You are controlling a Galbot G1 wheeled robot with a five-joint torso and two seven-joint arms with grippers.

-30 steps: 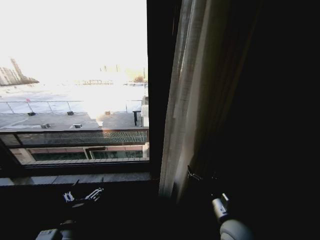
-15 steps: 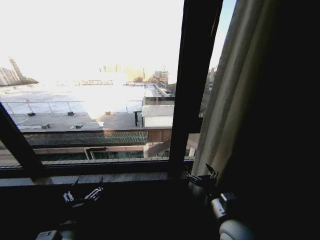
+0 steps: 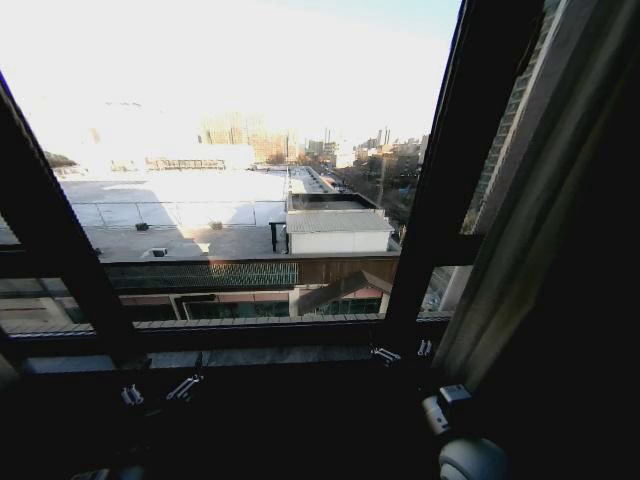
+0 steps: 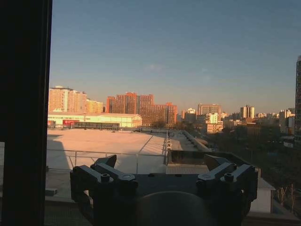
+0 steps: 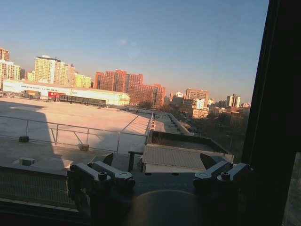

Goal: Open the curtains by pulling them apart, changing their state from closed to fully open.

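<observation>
Curtains [image 3: 520,230]: we find the sheer panel gathered at the right side of the window, running as a pale pleated strip from the upper right corner down toward the sill, with a dark drape [image 3: 600,300] just beside it on the right. The glass to its left stands uncovered, showing rooftops and distant buildings.

Window frame [image 3: 440,170]: we note one dark bar slanting just left of the gathered fabric and a second bar [image 3: 55,240] at the left.

Right tool [image 3: 402,352]: we see it raised at sill height, near the foot of the curtain but apart from it, its arm reaching up from the lower right. In the right wrist view its fingers [image 5: 101,176] stand apart, with nothing between them, aimed out through the glass.

Left tool [image 3: 157,392]: we see it held low below the sill at the left, well apart from the curtain. In the left wrist view its fingers [image 4: 106,176] are likewise spread and empty, pointing at the window.
</observation>
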